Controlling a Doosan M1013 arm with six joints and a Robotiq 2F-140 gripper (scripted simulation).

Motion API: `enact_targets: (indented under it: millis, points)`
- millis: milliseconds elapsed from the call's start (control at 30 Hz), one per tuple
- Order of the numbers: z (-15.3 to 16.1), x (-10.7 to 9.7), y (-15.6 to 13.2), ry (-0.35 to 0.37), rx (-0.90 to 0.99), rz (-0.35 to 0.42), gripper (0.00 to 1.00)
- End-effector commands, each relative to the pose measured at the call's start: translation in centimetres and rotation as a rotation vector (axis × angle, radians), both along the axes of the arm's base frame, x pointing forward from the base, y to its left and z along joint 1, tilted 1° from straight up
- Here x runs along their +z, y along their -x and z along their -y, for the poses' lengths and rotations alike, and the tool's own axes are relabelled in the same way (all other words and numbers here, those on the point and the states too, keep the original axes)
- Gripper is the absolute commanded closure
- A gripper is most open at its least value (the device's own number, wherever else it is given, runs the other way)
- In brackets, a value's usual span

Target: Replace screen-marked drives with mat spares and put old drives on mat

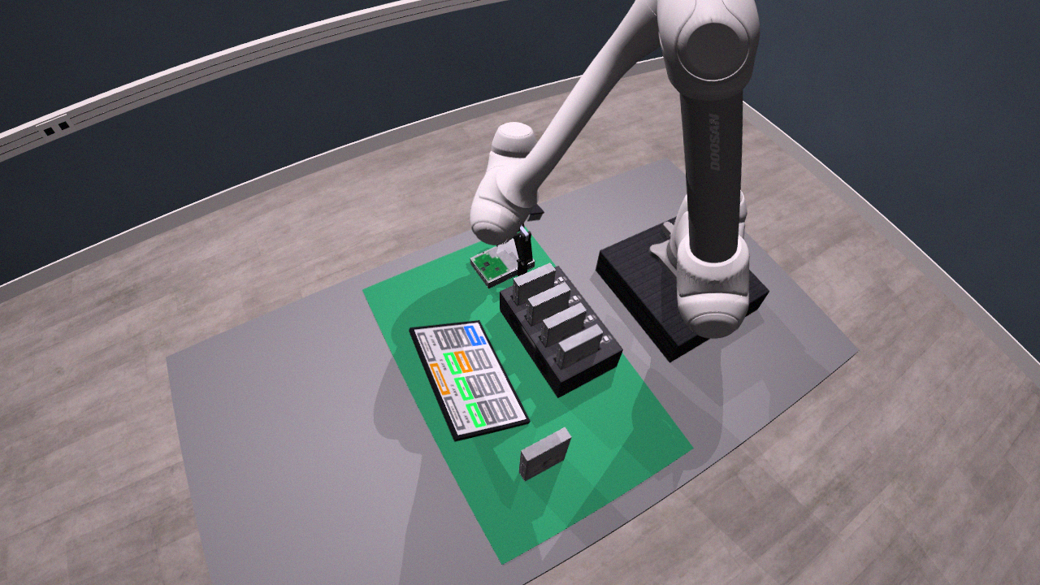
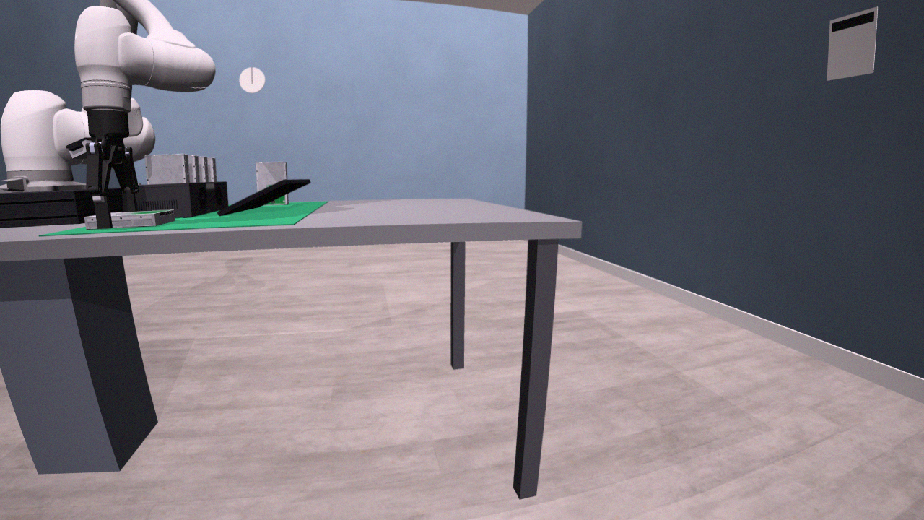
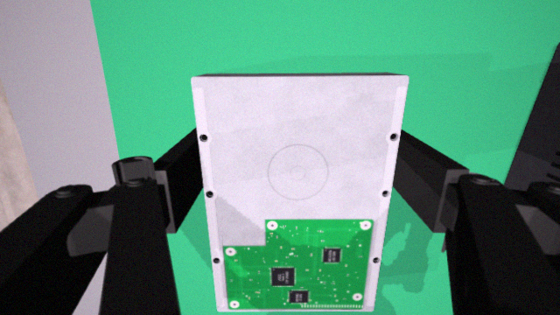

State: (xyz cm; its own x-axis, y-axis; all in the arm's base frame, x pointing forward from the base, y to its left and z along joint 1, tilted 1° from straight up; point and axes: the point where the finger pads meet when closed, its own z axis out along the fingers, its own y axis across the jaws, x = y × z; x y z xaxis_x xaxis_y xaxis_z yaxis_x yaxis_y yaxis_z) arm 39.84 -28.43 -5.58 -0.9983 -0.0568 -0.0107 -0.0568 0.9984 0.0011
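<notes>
Possibly the gripper (image 1: 507,256) (image 2: 120,215) (image 3: 295,148), closed on the long sides of the drive (image 1: 491,266) (image 2: 138,219) (image 3: 297,184) lying flat on the mat (image 1: 396,298) (image 2: 258,217) (image 3: 306,35), could lose it to a shallow grip while lifting, or bump the nearby dock (image 1: 582,376) (image 2: 200,200) (image 3: 535,127) if it swings wide.

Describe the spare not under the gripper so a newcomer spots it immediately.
On the green mat, find the tilted screen. Past its end farthest from the gripper stands a grey drive, upright, alone, outside the dock.
</notes>
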Motion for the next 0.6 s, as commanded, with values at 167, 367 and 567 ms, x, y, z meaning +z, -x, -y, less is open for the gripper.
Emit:
enact_targets:
  millis: [167,367,567]
  points:
    - [0.03,0.13,-0.05,0.001,0.000,0.001,0.29]
    - [0.03,0.17,-0.05,0.001,0.000,0.001,0.29]
    - [0.03,0.23,-0.05,0.001,0.000,0.001,0.30]
